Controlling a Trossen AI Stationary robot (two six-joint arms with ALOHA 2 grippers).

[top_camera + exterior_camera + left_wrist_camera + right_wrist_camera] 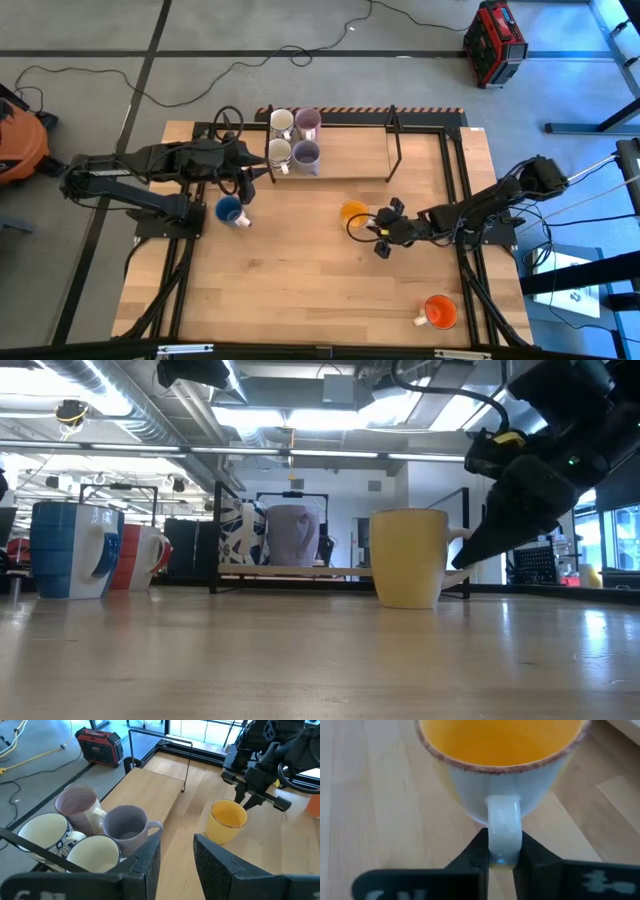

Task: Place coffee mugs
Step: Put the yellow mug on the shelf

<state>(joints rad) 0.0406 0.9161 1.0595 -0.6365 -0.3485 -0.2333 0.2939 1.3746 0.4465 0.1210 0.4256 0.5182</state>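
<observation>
A yellow-orange mug [353,211] [408,558] stands upright mid-table, and my right gripper [381,228] [504,865] is shut on its handle. Two cream mugs [280,137] and two lavender mugs [306,138] stand together at the left end of a low rack [350,150]. My left gripper [177,855] is open, hovering beside those mugs [127,827] and touching nothing. A blue mug [230,210] stands on the table near the left arm. A red mug [140,555] shows behind it in the low view. An orange mug [440,312] stands near the table's near right corner. My right gripper pinches the yellow-orange mug's handle [504,827] between its two fingers, at the handle's outer curve. The fingers [532,852] come in slanting down from the table's right side. The mug stands upright with its base on the table.
The rack's black frame and upright posts [395,140] stand along the far edge, with bare shelf to the right of the four mugs. Open wood lies in the middle and near part of the table [300,290]. A red case [493,40] sits on the floor beyond.
</observation>
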